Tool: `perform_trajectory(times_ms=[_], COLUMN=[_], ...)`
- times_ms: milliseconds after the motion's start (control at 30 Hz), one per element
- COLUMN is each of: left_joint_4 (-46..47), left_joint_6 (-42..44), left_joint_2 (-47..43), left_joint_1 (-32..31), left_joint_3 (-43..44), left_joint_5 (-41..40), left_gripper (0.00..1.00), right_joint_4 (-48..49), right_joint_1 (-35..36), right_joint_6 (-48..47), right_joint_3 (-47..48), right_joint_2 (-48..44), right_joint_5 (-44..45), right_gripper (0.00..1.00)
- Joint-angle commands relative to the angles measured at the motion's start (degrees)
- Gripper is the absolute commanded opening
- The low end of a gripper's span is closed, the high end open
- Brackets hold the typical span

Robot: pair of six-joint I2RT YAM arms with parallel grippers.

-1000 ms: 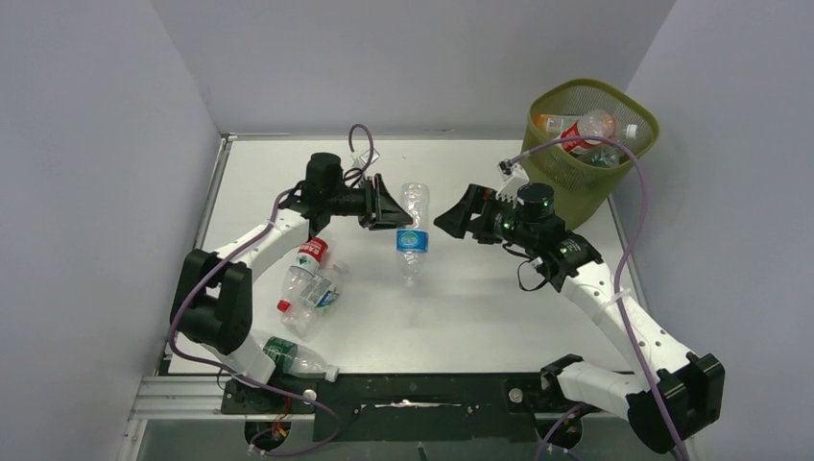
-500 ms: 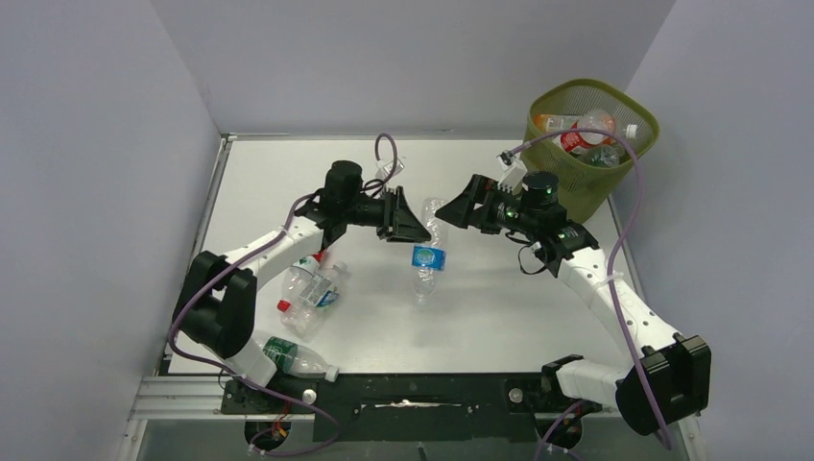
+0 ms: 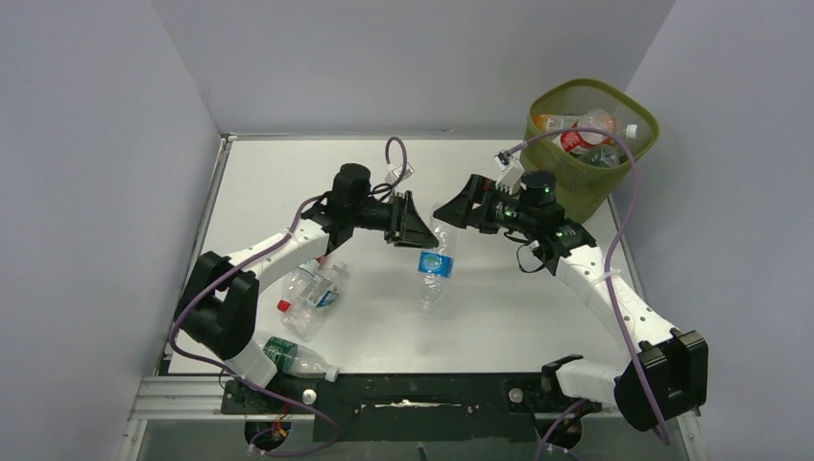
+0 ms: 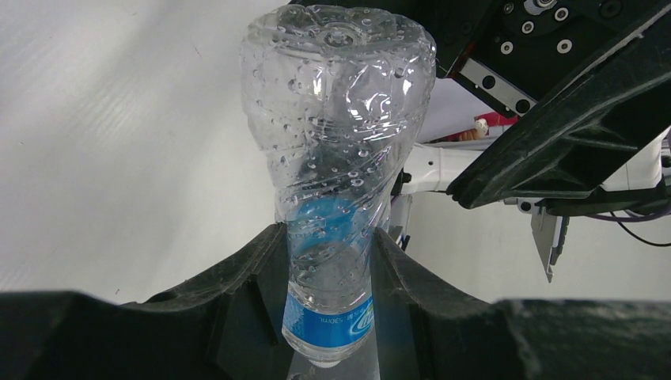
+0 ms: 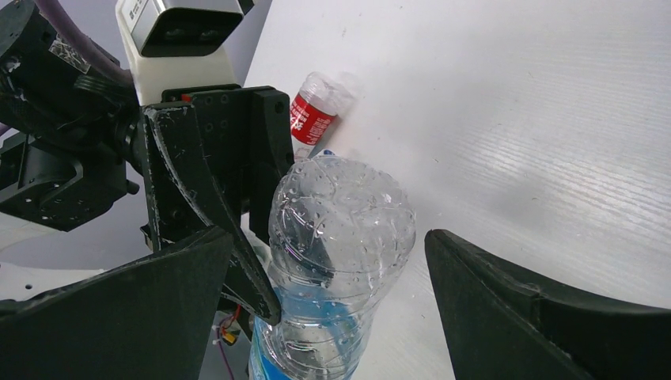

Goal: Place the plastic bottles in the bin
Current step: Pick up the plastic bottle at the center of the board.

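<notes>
Swinging right, the left arm [image 3: 278, 245] has moved closer to the right arm [image 3: 600, 279]. At 1 o'clock the bin [image 3: 552, 168] holds bottles [image 3: 581, 133]. Mid-table, the left gripper [image 3: 411, 226] pinches the blue-labelled bottle [image 3: 433, 264]; the right gripper [image 3: 453, 213] stands spread around its base. At 8 o'clock lie loose bottles [image 3: 307, 288].

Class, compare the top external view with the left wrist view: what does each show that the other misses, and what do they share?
Only top external: the bin with bottles inside at the far right, and loose bottles lying at left. Only left wrist: droplets inside the held bottle, its crumpled waist pinched between the fingers. Both: the left gripper shut on that blue-labelled bottle, the right gripper open beside it.
</notes>
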Motion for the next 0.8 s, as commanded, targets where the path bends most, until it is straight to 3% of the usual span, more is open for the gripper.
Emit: perform_trajectory(times_ms=[0,100,367,567,767], left_joint_4=[4.5,4.9,3.3,2.2,1.3], left_joint_6=[-0.6,-1.2,-0.5,0.1,0.4], left_joint_2=[-1.1,-0.9,-0.4,-0.7,-0.4], left_joint_1=[-0.5,-0.9,-2.1,-2.8,-2.9], left_joint_3=[2.7,3.1,4.0,3.3,2.8], left_joint_5=[1.7,1.9,2.1,1.9,1.9], left_gripper=[0.31,0.31,0.3,0.3,0.36], right_joint_4=[3.7,4.0,6.5,9.4,11.7], right_joint_1=[0.0,0.1,0.2,1.2,2.7], right_joint_6=[0.0,0.4,1.8,3.4,4.8], right_joint_3=[0.1,-0.6,-3.5,-7.4,-11.2], right_joint_2=[-0.1,-0.2,-1.0,-2.2,-3.6], right_joint_5=[-0.9,-1.2,-1.8,-1.7,-0.5], right_gripper=[0.98,1.0,0.9,0.68,0.6])
